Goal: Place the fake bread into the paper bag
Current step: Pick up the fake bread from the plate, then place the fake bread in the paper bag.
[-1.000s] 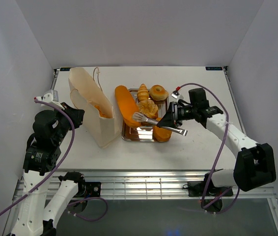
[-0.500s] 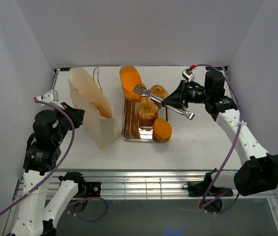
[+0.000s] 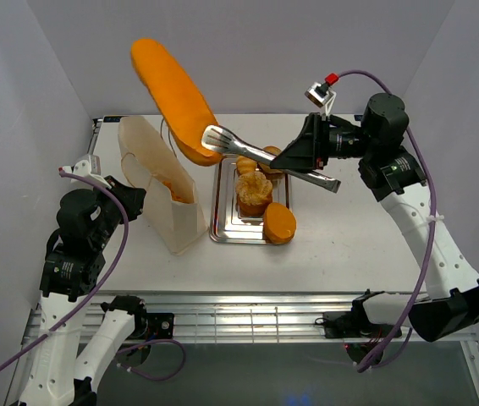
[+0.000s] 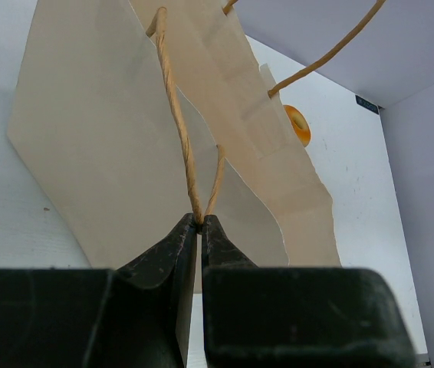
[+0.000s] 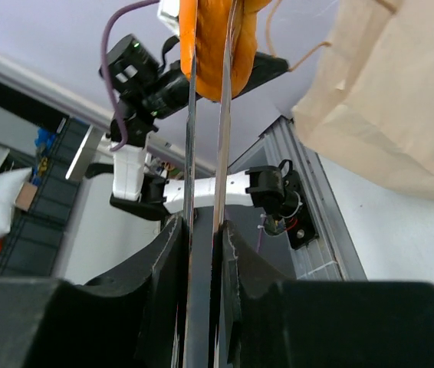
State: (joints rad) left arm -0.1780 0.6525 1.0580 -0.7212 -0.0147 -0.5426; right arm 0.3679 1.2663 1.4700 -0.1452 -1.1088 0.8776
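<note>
My right gripper (image 3: 303, 156) is shut on a pair of metal tongs (image 3: 248, 150). The tongs clamp one end of a long golden-orange loaf (image 3: 172, 97), held high in the air above the paper bag (image 3: 159, 182). The right wrist view shows the tong arms (image 5: 189, 153) between my fingers and the loaf (image 5: 217, 46) at their tips. My left gripper (image 3: 129, 199) is shut on the bag's cord handle (image 4: 175, 100), at the bag's open mouth. Orange bread shows inside the bag (image 3: 172, 190). A braided piece (image 3: 254, 190) and a round roll (image 3: 279, 222) lie on the silver tray (image 3: 222, 233).
The tray stands right of the bag, with more bread at its far end, partly hidden by the tongs. Grey walls enclose the table on three sides. The bag (image 5: 401, 92) fills the right of the right wrist view.
My right arm has lifted the long loaf off the tray with the tongs and swung it up and left, over the bag. The left arm has not moved.
</note>
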